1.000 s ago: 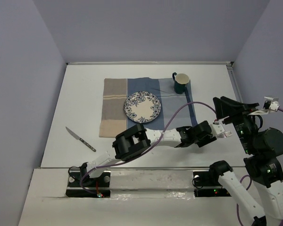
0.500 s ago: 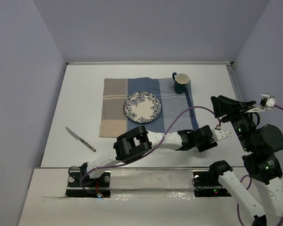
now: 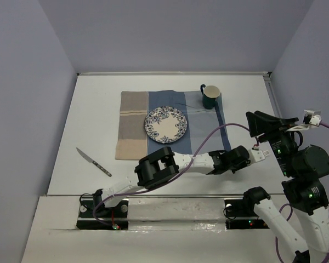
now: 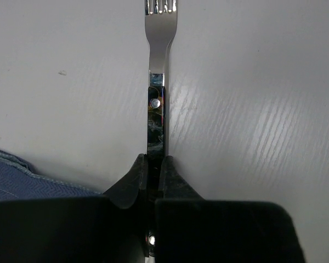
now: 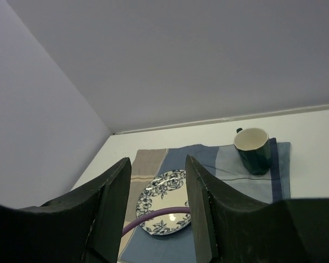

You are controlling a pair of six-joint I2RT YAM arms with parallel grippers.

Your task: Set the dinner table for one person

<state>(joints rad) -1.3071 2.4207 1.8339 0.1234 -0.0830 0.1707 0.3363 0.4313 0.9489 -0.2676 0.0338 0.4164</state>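
The left arm (image 3: 181, 162) reaches low across the lower middle of the frame toward the right. The left hand (image 4: 153, 160) is pinched closed on a fork (image 4: 156, 118) handle. The right arm (image 3: 302, 181) stands raised at the right edge, with the right hand (image 5: 156, 161) held high and its fingers apart.

On striped mat (image 3: 132, 126): plate (image 3: 165, 124), mug (image 3: 211, 96); knife (image 3: 93, 161) off L, fork (image 4: 156, 115) off R.
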